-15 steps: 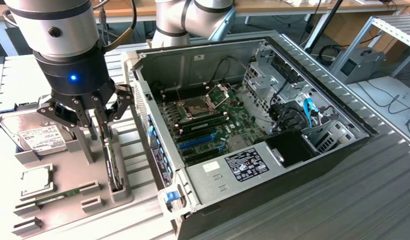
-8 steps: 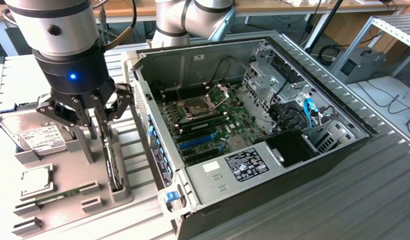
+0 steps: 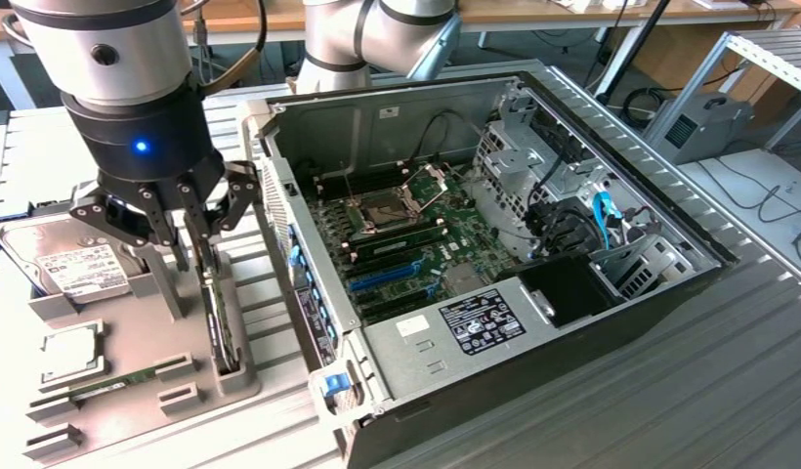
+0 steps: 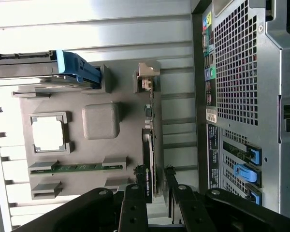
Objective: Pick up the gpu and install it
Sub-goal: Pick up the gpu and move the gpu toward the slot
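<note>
A robot arm's claw (image 3: 198, 274) hangs over a grey moulded parts tray (image 3: 140, 337) at eight o'clock in the exterior view. Its black fingers are closed on the gpu (image 3: 222, 322). The slim card stands on edge in a slotted cradle on the tray's three o'clock side, the side nearest the computer case (image 3: 374, 122). In the wrist view the claw (image 4: 153, 171) flanks the gpu (image 4: 150, 150) seen edge-on, dark cooler face and thin green board. A sliver of gap shows beside one finger, but the jaws are clamped on the card. Some of the tray's other pockets are filled. A silver boxy hard drive (image 3: 77, 266) with a white label sits at its eleven o'clock corner, and a square processor chip (image 3: 68, 344) lies flat in a framed recess. A narrow green RAM stick (image 3: 114, 381) rests in a long channel toward six o'clock. The metal case lies on its side at three o'clock with its panel off. Inside it are a green motherboard (image 3: 427, 244), a bare processor socket (image 3: 388, 210) ringed by a steel frame, and blue expansion slots (image 3: 381, 278) with nothing seated in them. A blue cable (image 3: 603, 210) curls beside a perforated drive cage (image 3: 642, 264). Tray and case both sit on a ridged, brushed-metal tabletop (image 3: 713, 391).
</note>
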Motion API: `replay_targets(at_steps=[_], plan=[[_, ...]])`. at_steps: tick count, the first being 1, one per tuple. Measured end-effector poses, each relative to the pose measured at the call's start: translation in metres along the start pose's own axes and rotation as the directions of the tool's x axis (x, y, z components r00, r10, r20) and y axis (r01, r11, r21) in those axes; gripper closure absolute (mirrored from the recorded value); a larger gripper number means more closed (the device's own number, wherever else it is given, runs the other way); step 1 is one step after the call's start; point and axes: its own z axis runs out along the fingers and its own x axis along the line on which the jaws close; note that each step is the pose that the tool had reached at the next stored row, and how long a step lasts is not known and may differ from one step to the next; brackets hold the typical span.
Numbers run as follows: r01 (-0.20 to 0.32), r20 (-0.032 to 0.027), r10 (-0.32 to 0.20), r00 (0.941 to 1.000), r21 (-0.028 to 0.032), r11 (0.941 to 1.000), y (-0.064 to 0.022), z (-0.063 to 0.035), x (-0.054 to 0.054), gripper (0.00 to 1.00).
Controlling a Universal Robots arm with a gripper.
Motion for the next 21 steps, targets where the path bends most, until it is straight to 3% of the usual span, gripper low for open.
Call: replay_targets(at_steps=[21], plan=[[0.000, 0.0000, 0.000, 1.0000, 0.0000, 1.0000, -0.0003, -0.0066, -0.0002, 0.72]])
